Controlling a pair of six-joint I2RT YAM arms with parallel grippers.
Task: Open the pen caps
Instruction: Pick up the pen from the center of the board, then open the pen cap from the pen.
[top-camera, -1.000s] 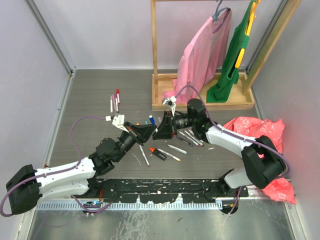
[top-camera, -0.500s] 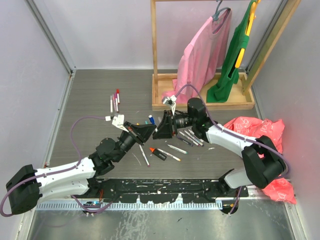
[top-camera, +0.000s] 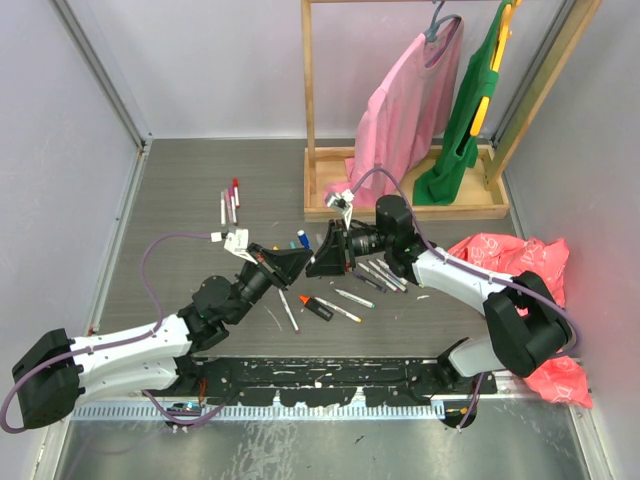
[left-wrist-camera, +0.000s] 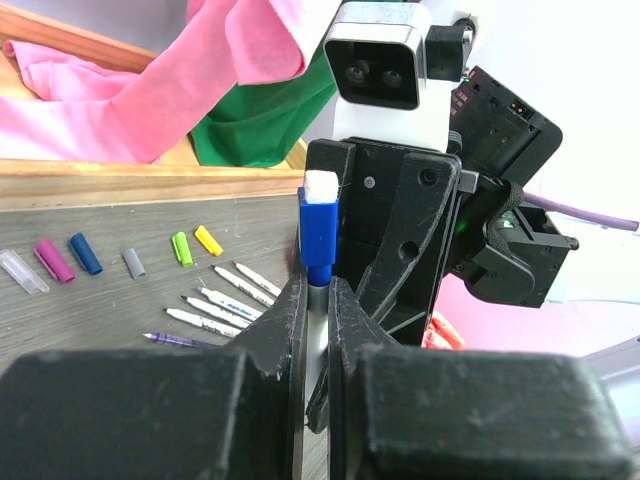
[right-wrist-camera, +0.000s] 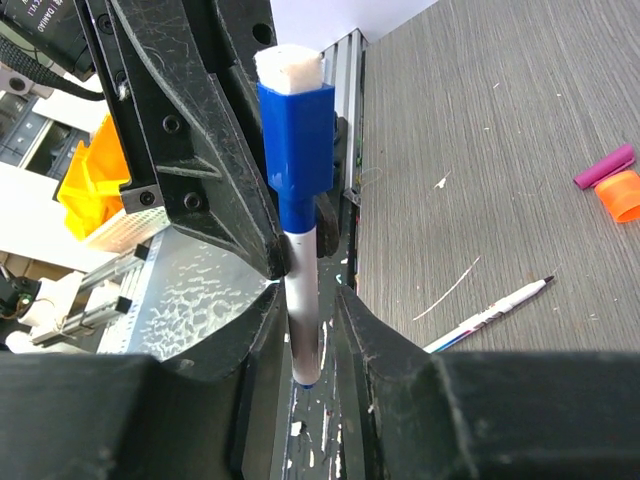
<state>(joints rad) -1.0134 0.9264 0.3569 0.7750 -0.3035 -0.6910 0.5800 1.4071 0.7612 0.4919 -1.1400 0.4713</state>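
- A thin white-barrelled marker pen (right-wrist-camera: 300, 260) stands upright in the air between the two arms, above the middle of the grey wood-grain desk (top-camera: 190, 200). Its square-topped blue plastic cap (right-wrist-camera: 296, 135) is on and points up.
- The left tool (left-wrist-camera: 317, 300) is clamped on the barrel just below the cap, its fingers pressed tight against it.
- The right tool (right-wrist-camera: 303, 310) flanks the lower barrel from the opposite side. I cannot tell whether its fingers bear on the pen or stand slightly off it.
- The pen looks light, stiff and smooth, so it will probably slip or twist under a weak grip.
- The cap is likely a press fit that needs a straight pull along the barrel. The best hold would be across its flat sides, with the other tool on the barrel close by.
- Loose coloured caps (left-wrist-camera: 181, 247) and uncapped pens (left-wrist-camera: 215, 300) lie on the desk beyond.
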